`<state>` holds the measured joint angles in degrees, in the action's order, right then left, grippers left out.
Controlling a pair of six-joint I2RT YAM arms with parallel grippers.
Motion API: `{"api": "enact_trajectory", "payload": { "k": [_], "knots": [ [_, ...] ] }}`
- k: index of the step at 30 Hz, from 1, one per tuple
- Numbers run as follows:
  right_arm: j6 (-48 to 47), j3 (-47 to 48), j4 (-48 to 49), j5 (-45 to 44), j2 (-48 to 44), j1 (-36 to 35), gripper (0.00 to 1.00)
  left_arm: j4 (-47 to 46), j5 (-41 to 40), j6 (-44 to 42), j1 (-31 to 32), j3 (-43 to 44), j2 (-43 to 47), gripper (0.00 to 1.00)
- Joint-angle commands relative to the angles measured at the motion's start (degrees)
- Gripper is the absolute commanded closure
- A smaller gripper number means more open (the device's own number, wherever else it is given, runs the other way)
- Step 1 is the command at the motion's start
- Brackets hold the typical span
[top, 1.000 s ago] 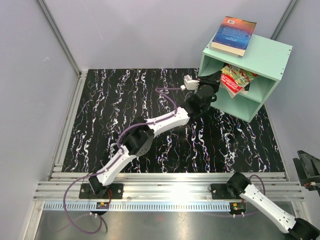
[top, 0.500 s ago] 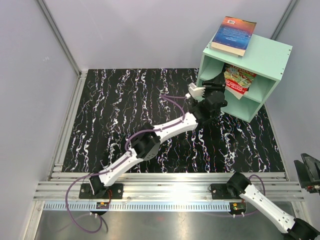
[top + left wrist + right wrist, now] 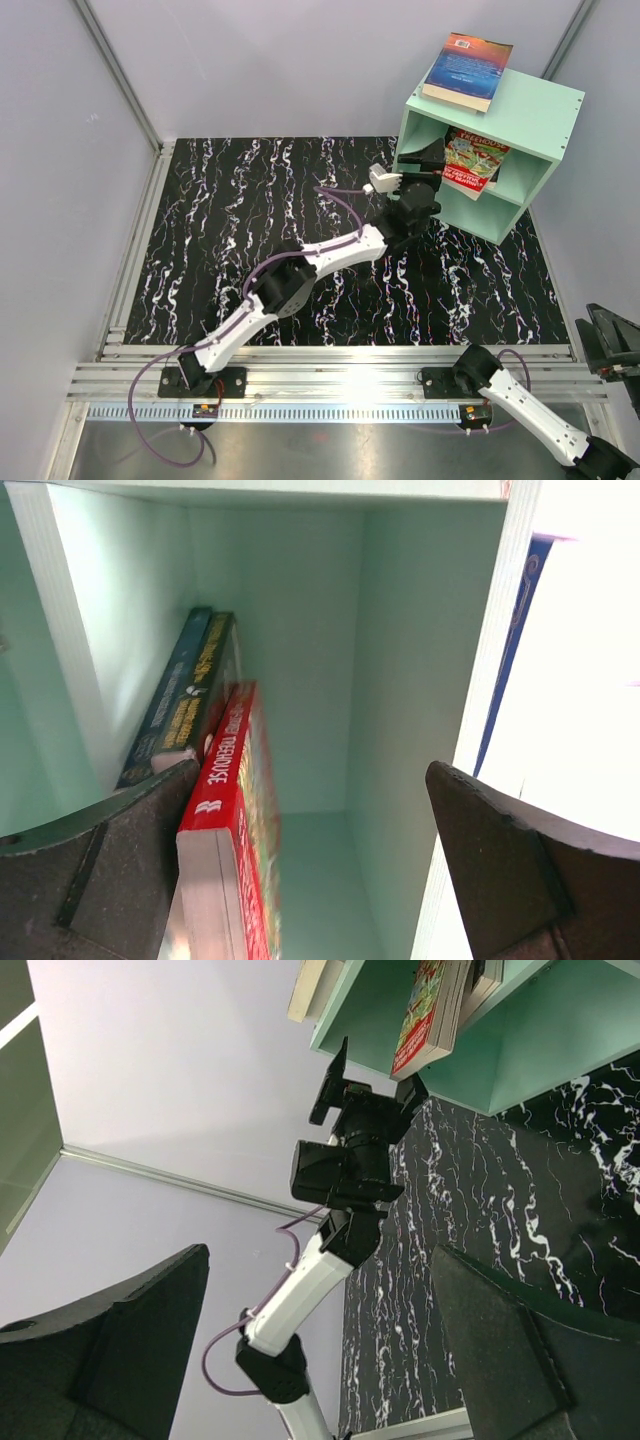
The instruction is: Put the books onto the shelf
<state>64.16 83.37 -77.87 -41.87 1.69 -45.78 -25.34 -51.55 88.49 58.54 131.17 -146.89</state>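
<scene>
Left gripper (image 3: 312,772) hovering at shelf (image 3: 300,630) mouth, jaws gaping wide, gripping nothing; red book (image 3: 235,810) lying inside, just beside one finger. Right gripper (image 3: 320,1252) hanging wide open, empty.

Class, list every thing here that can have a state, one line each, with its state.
left gripper, open, fingers either side of the red book
right gripper, open, holding nothing
red book, in the shelf's upper compartment, sticking out in front
dark book, deeper in that compartment
blue-orange book, flat on the shelf's top
</scene>
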Motion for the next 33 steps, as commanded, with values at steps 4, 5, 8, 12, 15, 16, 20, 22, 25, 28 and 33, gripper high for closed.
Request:
{"api": "enact_trajectory", "payload": {
  "k": [4, 5, 8, 12, 15, 16, 20, 22, 25, 28, 33],
  "knots": [
    [0.8, -1.6, -12.3, -0.8, 0.7, -0.9, 0.00, -7.9, 7.9, -2.5, -0.4, -20.6, 14.0, 0.01],
    [0.4, -2.2, -12.2, -1.2, 1.8, -0.9, 0.00, -10.2, 9.8, -3.2, -0.4, -23.0, 16.4, 0.01],
    [-0.5, -4.3, -11.3, -1.0, 5.4, -1.0, 0.00, -14.3, 12.9, -7.0, -0.5, -31.0, 19.7, 0.01],
    [-3.8, -9.4, -5.0, 0.2, 8.8, -1.9, 0.21, -17.2, 17.0, -12.5, -1.5, -42.2, 28.1, 0.01],
    [-4.2, -14.5, 1.4, -0.1, 13.2, -5.4, 0.66, -21.3, 19.1, -17.7, -1.5, -56.2, 37.4, 0.01],
    [-4.0, -15.5, 2.9, -0.8, 14.6, -7.1, 0.87, -21.9, 19.6, -19.5, -1.5, -60.2, 39.9, 0.01],
    [-4.6, -16.8, 11.1, -9.3, 23.8, -14.2, 1.00, -15.6, 22.5, -23.9, -1.2, -74.8, 52.4, 0.01],
    [-9.6, -16.8, 17.6, -12.7, 26.8, -16.9, 1.00, -11.1, 21.6, -25.9, -0.5, -81.7, 59.2, 0.01],
    [-20.3, -16.7, 25.0, -15.6, 34.4, -17.0, 1.00, -7.5, 20.4, -28.0, 0.5, -88.7, 67.2, 0.01],
    [-29.9, -12.7, 29.1, -13.0, 47.6, -11.0, 1.00, -3.1, 19.4, -30.6, 1.0, -92.7, 73.8, 0.01],
    [-40.4, -9.9, 29.2, 20.2, 61.3, 19.0, 1.00, 3.4, 16.4, -32.9, 1.0, -97.0, 82.4, 0.01]
  ]
}}
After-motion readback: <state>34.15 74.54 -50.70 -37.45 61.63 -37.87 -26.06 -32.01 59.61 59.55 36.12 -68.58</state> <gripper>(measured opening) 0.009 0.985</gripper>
